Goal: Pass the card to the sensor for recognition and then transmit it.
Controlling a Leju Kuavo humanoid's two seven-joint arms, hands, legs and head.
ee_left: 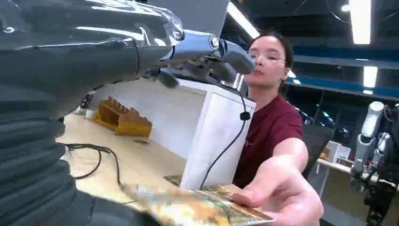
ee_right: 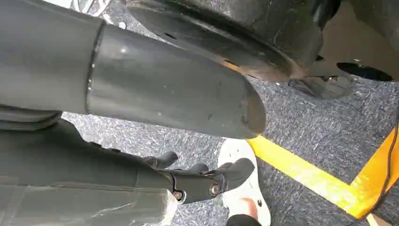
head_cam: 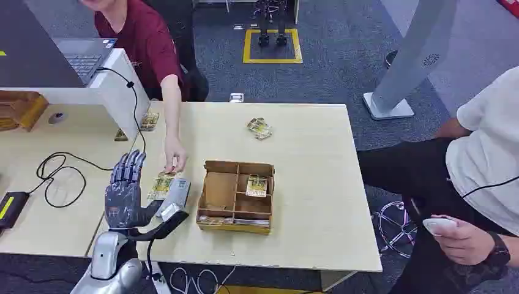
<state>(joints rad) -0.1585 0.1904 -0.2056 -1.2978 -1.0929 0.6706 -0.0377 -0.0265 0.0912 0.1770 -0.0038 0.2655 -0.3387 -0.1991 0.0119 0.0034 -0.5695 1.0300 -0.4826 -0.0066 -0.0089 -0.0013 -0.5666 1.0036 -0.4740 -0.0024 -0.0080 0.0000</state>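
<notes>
From the head view I see my left hand (head_cam: 124, 195) raised above the pale wood-grain desk (head_cam: 318, 184), palm flat, dark metallic fingers (head_cam: 128, 166) straight and spread, holding nothing. Just beside its thumb is the card (head_cam: 162, 185), a glossy yellow-green rectangle, held up at a tilt above the desk next to a small grey boxy sensor (head_cam: 174, 197). A person's hand (head_cam: 174, 160) in a maroon sleeve reaches down and holds the card's far end. To the right sits a shallow brown cardboard tray (head_cam: 235, 195) split into compartments, with another card (head_cam: 256, 184) lying in its far right compartment. A crumpled card packet (head_cam: 259, 128) rests further back on the desk. A black cable (head_cam: 58, 171) loops across the adjoining desk on the left. At the right edge a seated person in white holds a small white remote (head_cam: 438, 225).

In the left wrist view my hand (ee_left: 207, 54) stretches out open, its smooth grey fingers extended above the card (ee_left: 202, 211), which is blurred and close; the person's hand (ee_left: 282, 190) pinches its edge. A white partition panel (ee_left: 216, 136) stands behind.

In the right wrist view my right hand (ee_right: 207, 181) hangs over speckled grey carpet (ee_right: 329, 136) crossed by yellow tape (ee_right: 306, 174); its dark fingers are loosely curled, and I cannot tell whether it is closed.
</notes>
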